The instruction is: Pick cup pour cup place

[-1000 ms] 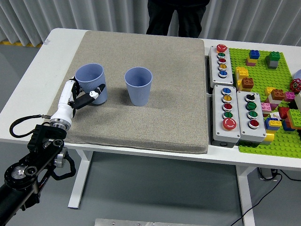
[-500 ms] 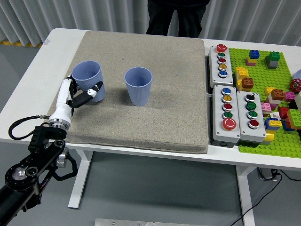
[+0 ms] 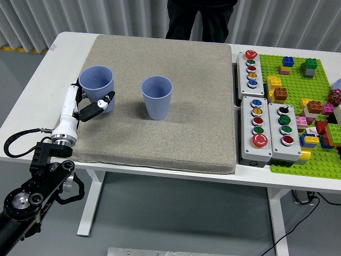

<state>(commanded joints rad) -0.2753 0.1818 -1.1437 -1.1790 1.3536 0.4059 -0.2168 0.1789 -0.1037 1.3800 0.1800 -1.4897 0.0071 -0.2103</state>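
Two pale blue plastic cups are over the grey mat point(image 3: 176, 128). My left hand point(image 3: 88, 104) is shut on the left cup point(image 3: 97, 86), which hangs just above the mat near its left edge, tilted slightly. The second cup point(image 3: 157, 97) stands upright on the mat, a short way to the right of the held one. I cannot see inside either cup well enough to tell any contents. My right arm is out of view.
Three button boxes point(image 3: 258, 128) lie right of the mat. A green baseplate point(image 3: 298, 106) with several coloured bricks fills the right edge. A person in dark clothes point(image 3: 200, 18) stands at the far side, hands not visible.
My left hand has lifted the left cup off the mat and drawn it slightly up and to the left. The other cup has not moved.
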